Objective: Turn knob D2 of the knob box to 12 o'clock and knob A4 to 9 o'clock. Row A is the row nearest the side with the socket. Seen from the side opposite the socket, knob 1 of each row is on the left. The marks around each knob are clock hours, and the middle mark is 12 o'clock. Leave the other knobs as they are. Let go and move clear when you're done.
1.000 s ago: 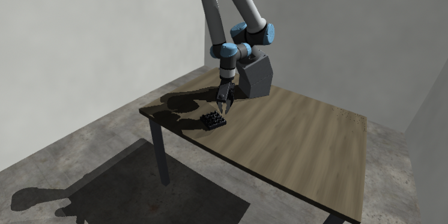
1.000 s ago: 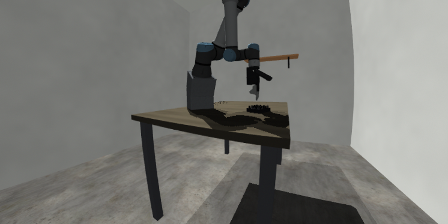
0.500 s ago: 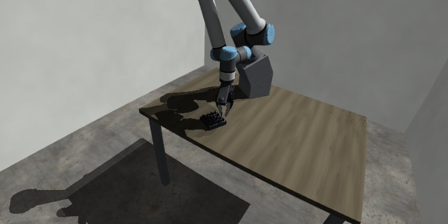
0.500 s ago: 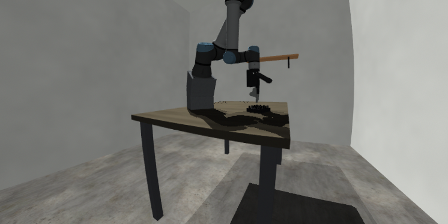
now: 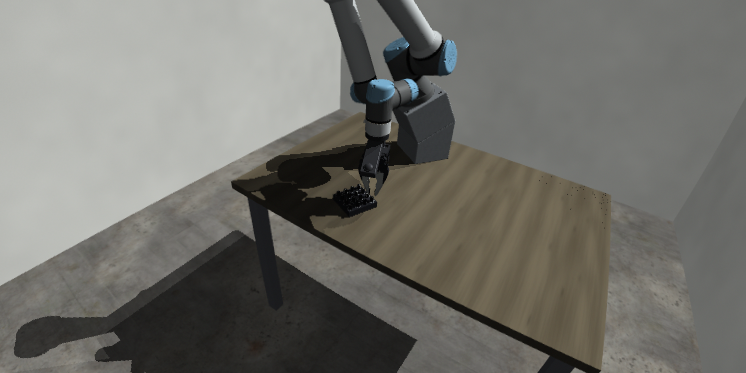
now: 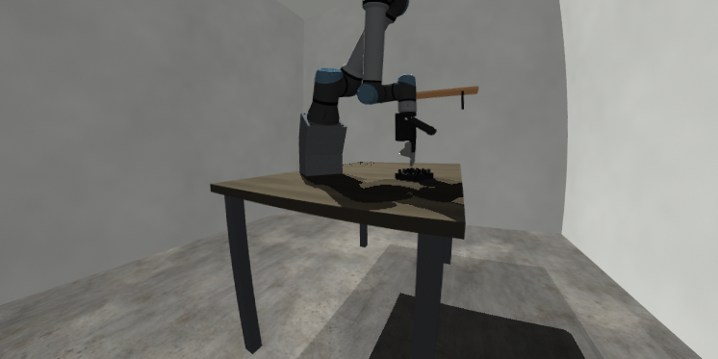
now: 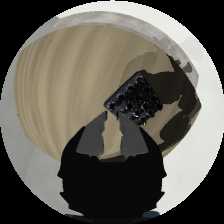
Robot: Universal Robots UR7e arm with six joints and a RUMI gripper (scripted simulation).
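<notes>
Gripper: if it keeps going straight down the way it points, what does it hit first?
Probably the knob box. The gripper points down with nearly shut fingers over the box's edge nearest the arm, holding nothing. Depth is unclear; it might just clear that edge and meet the table.
</notes>
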